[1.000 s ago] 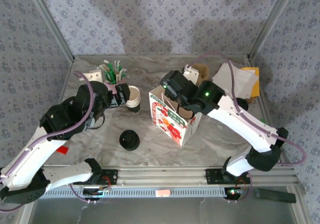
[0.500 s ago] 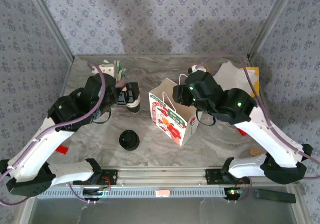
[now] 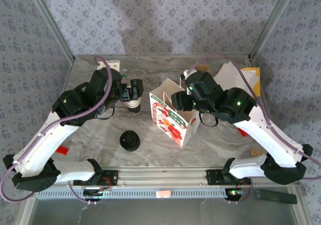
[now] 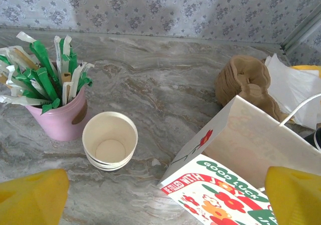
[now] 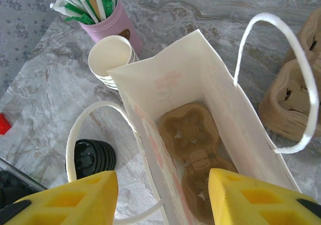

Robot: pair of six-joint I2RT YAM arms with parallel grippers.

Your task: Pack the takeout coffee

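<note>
The grey table (image 3: 210, 145) holds an open paper bag (image 3: 170, 120) with a brown tray (image 5: 193, 145) inside. The right gripper (image 5: 163, 200) hangs over the bag, fingers spread, holding nothing. The left gripper (image 4: 164, 195), spread wide, hangs by a stack of cups (image 4: 110, 141) at the bag's 9 o'clock. Black lids (image 5: 94, 157) lie at its 7 o'clock.

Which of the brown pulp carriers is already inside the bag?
The single carrier lying flat on the bottom of the open paper bag; the stacked carriers sit outside it on the table.
</note>
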